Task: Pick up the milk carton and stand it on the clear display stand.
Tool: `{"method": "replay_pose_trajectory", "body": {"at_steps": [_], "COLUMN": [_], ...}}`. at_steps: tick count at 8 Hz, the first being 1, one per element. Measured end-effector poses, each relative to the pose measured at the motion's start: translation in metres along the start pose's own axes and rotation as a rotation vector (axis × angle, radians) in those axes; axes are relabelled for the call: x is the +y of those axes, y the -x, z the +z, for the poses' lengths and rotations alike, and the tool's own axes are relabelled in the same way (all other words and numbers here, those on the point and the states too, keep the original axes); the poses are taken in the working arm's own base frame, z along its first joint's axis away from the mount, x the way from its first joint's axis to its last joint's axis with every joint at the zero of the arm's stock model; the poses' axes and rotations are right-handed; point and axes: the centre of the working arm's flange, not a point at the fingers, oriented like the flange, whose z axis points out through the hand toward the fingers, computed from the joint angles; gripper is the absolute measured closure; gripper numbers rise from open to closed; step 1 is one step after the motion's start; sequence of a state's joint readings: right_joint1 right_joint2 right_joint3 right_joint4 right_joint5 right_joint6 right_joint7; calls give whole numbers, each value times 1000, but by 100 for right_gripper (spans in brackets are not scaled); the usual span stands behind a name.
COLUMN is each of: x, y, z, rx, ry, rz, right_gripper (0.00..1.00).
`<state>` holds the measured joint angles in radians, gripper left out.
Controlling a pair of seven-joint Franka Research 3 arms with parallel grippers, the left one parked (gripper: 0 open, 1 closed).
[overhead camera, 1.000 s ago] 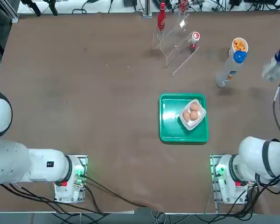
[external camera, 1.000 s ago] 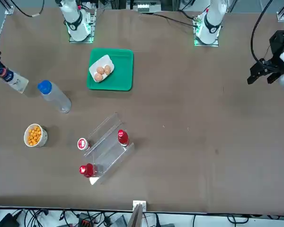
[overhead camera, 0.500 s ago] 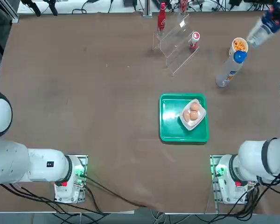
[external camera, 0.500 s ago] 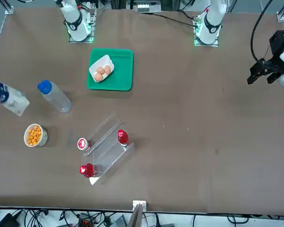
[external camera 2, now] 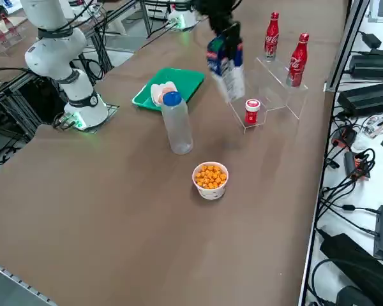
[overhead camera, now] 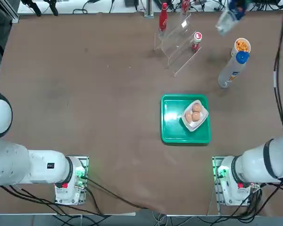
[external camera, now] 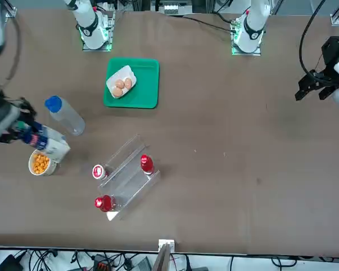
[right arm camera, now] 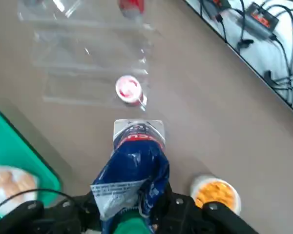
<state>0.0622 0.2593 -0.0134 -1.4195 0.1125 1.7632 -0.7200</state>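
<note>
Right gripper point(right arm camera: 129, 207) clamped on the blue gable top of the milk carton point(right arm camera: 135, 163), carried tilted in the air above the table point(overhead camera: 85, 94). In the front view, milk carton point(external camera: 48, 144) hanging just over the bowl of orange snacks point(external camera: 40, 162), beside the tall bottle with the blue cap point(external camera: 65, 115). Clear display stand point(overhead camera: 178, 46) resting at the far edge of the table, well short of the carton, with two red bottles point(external camera 2: 284, 43) on its steps and a small red-capped bottle point(external camera 2: 252, 110) against its side. Green tray point(overhead camera: 172, 122) with eggs point(overhead camera: 194, 113) nearer the arm bases.
</note>
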Motion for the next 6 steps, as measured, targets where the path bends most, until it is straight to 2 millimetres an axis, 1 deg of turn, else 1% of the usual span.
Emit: {"method": "replay_pose_trajectory", "body": {"at_steps": [1,2,3,4,6], "x": [-30,-59,-81,-94,-105], "y": [-33,-62,-84,-98,-116], "z": [7,15,25,38,65], "rx": [-2,-10,-20,-30,-37], "ry": [0,12,22,22,20], "rz": [50,90,114,127,143], "right_gripper": [68,68,68,68,68]}}
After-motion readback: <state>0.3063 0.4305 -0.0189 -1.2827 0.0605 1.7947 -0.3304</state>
